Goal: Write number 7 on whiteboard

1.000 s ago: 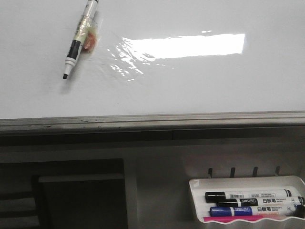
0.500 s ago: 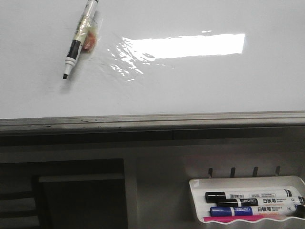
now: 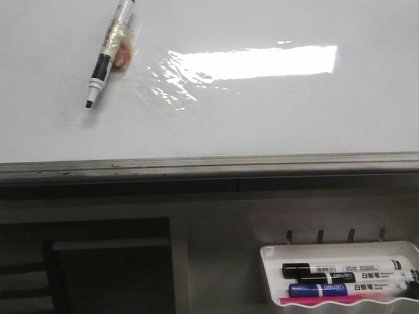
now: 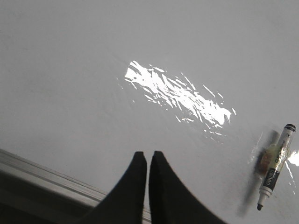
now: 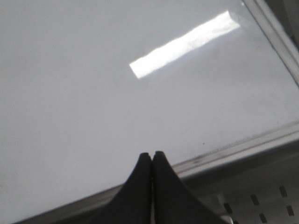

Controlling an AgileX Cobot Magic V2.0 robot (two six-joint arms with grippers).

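Nearest to us in the front view is the tray point(image 3: 272, 258) at lower right, with black and blue markers point(image 3: 340, 268) lying in it. Above it runs the grey rim point(image 3: 209, 165) of the whiteboard point(image 3: 275, 118). Farther, at upper left, one uncapped marker point(image 3: 105, 59) with tape around it lies tilted on the board, tip down. We see no 7 written. The left claw point(image 4: 147, 161) and the right claw point(image 5: 152, 158) are both closed and hold nothing.
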